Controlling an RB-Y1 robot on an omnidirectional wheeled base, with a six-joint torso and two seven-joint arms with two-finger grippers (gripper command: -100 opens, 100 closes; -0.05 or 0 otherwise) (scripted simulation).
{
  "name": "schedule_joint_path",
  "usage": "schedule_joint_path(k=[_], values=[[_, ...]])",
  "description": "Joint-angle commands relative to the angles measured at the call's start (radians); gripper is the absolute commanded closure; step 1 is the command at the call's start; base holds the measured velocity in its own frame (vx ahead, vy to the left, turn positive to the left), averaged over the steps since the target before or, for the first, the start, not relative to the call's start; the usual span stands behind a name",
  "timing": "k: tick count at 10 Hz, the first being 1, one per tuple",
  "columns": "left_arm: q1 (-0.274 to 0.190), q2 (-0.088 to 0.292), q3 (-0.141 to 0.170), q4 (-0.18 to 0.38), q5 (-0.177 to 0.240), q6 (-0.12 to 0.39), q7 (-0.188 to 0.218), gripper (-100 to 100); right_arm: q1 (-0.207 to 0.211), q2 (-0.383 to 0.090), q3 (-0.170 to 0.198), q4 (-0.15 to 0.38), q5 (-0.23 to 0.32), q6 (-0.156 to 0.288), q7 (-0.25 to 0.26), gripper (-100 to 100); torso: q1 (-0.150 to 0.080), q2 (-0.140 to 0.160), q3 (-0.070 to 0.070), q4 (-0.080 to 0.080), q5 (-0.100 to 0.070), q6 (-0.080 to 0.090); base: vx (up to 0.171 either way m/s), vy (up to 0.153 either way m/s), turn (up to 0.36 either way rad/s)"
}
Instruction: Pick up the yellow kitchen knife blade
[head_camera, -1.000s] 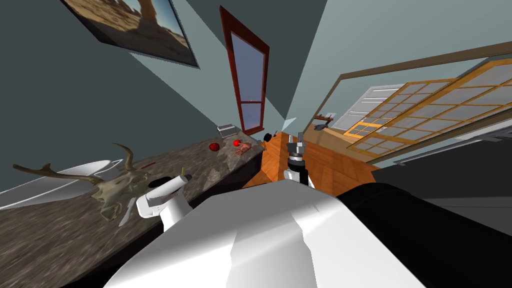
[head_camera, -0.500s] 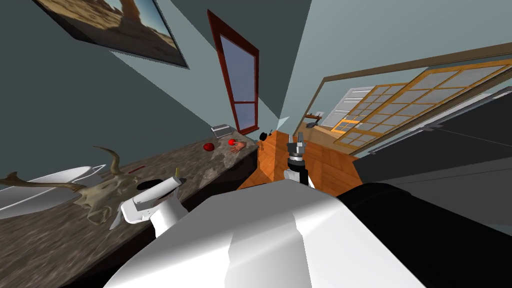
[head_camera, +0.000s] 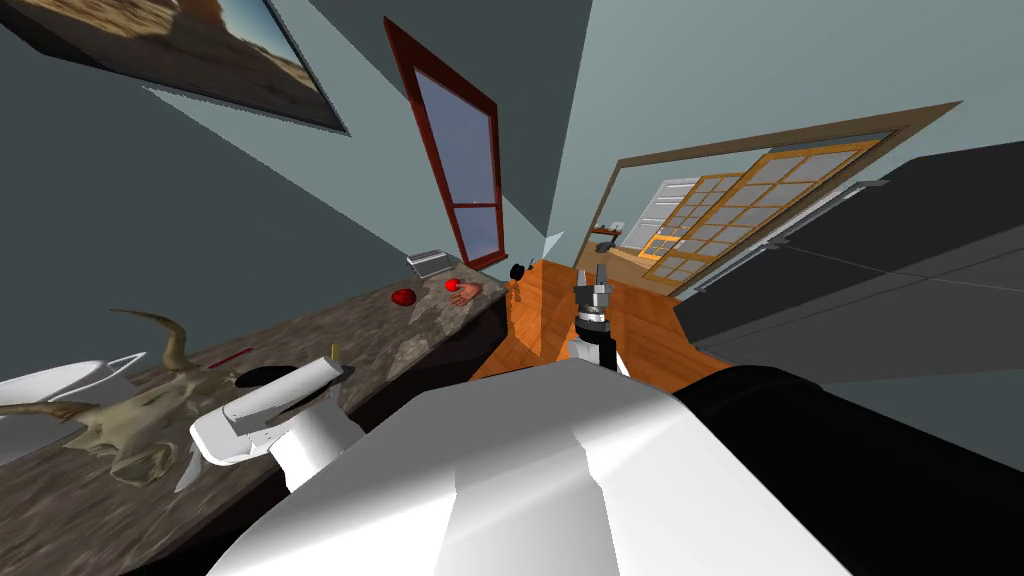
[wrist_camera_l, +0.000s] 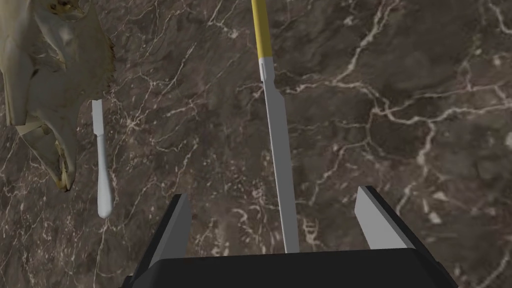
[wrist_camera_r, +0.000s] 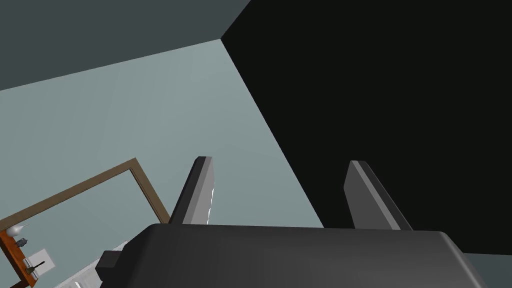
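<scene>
- Yellow-handled knife (wrist_camera_l: 277, 150) lying flat on the dark veined surface (wrist_camera_l: 400, 100), its grey blade running straight in between the fingers of the left hand (wrist_camera_l: 273, 195), the yellow handle (wrist_camera_l: 261, 30) pointing away from it.
- Step in hand, as a judgement: final lining-up over the blade, with the grasp not yet made.
- Left hand spread wide, one finger on each side of the blade and apart from it. Holding nothing, with no contact to be seen.
- Next move, most likely: down until the fingertips flank the thin blade at the surface, then closing across its width. Not much to grip on so flat a strip, so a square, centred closing is called for. Otherwise a fair risk of the blade skating sideways or slipping out.
- Off to one finger's side, a small pale utensil (wrist_camera_l: 102, 165), and just beyond it an antlered skull (wrist_camera_l: 40, 75). Both apart from the knife, yet near enough to mind while lowering.
- Right hand (wrist_camera_r: 280, 162) likewise spread and empty, held out ahead and well apart from the surface.
</scene>
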Motion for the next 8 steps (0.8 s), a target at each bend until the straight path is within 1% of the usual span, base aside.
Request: schedule_joint_path(k=[1,5,8], values=[[0.003,0.014,0.016,-0.007,-0.014,0.04,0.011,-100,0.0,0.0,0.0,0.0,0.0,0.0,0.0,0,0.0,0.0,0.0,0.0,0.0,0.0,-0.078,-0.031,-0.197],[-0.002,0.055,0.051,-0.013,-0.044,0.145,0.039,-100,0.0,0.0,0.0,0.0,0.0,0.0,0.0,0,0.002,-0.002,-0.001,0.0,0.0,0.0,-0.056,-0.009,-0.165],[-0.014,0.082,0.071,-0.005,-0.068,0.226,0.067,-100,0.0,0.0,0.0,0.0,0.0,0.0,0.0,0,0.005,-0.002,-0.001,0.0,0.001,-0.001,-0.045,0.026,-0.173]])
